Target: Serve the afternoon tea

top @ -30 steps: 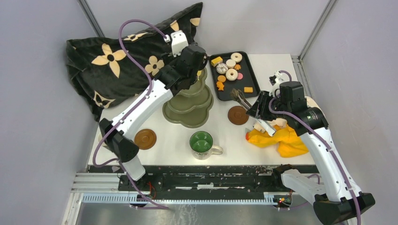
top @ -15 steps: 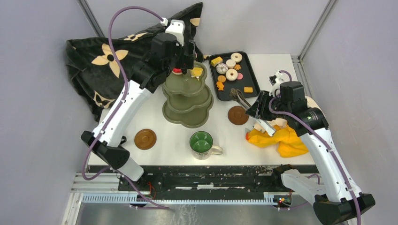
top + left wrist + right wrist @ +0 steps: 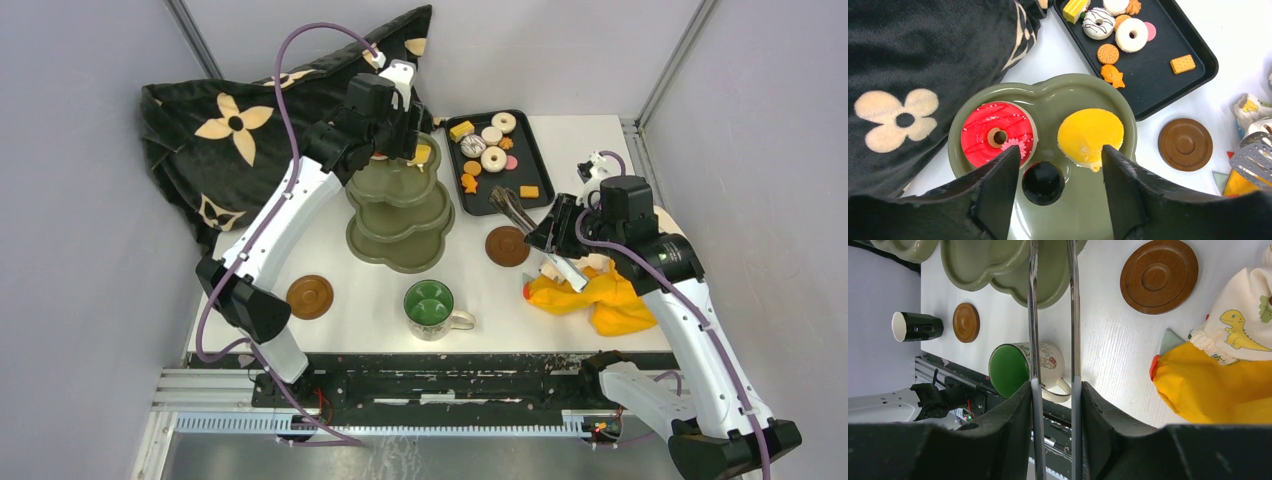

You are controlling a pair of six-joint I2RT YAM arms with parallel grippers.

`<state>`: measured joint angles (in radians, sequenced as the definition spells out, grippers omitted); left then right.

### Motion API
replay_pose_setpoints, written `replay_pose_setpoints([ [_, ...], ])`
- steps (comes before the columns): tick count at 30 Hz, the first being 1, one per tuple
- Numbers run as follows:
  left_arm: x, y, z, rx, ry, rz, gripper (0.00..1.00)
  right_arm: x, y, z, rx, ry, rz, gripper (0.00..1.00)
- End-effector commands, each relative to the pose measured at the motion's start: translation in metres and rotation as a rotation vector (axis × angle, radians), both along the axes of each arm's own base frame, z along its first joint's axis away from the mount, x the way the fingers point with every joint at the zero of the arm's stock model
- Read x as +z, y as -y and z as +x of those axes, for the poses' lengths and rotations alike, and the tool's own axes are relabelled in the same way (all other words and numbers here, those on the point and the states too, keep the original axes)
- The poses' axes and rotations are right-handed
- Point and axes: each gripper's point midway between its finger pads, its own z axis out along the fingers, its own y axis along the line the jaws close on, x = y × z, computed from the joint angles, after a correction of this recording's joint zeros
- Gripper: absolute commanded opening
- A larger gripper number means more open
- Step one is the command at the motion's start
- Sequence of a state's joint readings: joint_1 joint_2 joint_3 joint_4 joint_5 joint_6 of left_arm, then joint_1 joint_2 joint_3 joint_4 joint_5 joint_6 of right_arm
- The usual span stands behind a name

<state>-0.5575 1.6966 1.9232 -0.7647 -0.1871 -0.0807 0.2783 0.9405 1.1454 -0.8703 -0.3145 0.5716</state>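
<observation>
The olive-green three-tier stand stands at the table's middle. Its top tier holds a red donut and a yellow cake beside the black knob. My left gripper is open and empty just above that tier. My right gripper is shut on the metal tongs, which point over the pastry tray. The green-lined mug stands near the front edge. Brown saucers lie at the left and right. Several pastries lie on a black tray.
A black flowered pillow lies at the back left, close to the stand. A yellow cloth and a dinosaur-print cloth lie under my right arm. A dark cup stands at the table's left edge.
My left gripper turned above the stand's top tier and began to close; the red donut and yellow cake now show there. The right arm has barely moved.
</observation>
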Motion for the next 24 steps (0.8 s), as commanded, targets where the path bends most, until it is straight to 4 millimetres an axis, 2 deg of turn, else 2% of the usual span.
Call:
replay_pose_setpoints([
  [1,0.019,-0.009,-0.001,-0.005,0.067,0.015,0.65,0.018,-0.003,0.010,-0.001,0.081,0.033,0.42],
  [4,0.016,-0.013,-0.002,0.010,0.061,0.026,0.59,0.018,-0.004,0.012,0.002,0.078,0.035,0.42],
  [7,0.013,-0.019,-0.002,0.043,0.050,0.047,0.66,0.018,-0.006,0.015,0.008,0.078,0.040,0.42],
  [10,0.012,-0.021,-0.002,0.053,0.050,0.049,0.64,0.015,-0.007,0.016,0.010,0.069,0.042,0.42],
  [14,0.016,-0.024,-0.001,0.072,0.062,0.042,0.39,0.014,-0.007,0.016,0.006,0.070,0.043,0.42],
  [18,0.015,-0.028,-0.002,0.088,0.059,0.051,0.24,0.013,-0.007,0.017,0.002,0.071,0.043,0.42],
  [21,0.018,-0.032,-0.003,0.116,0.063,0.045,0.06,0.014,-0.008,0.018,0.005,0.072,0.047,0.42],
  [24,0.030,-0.039,-0.002,0.175,0.089,0.018,0.03,0.014,-0.008,0.018,0.004,0.072,0.045,0.42],
])
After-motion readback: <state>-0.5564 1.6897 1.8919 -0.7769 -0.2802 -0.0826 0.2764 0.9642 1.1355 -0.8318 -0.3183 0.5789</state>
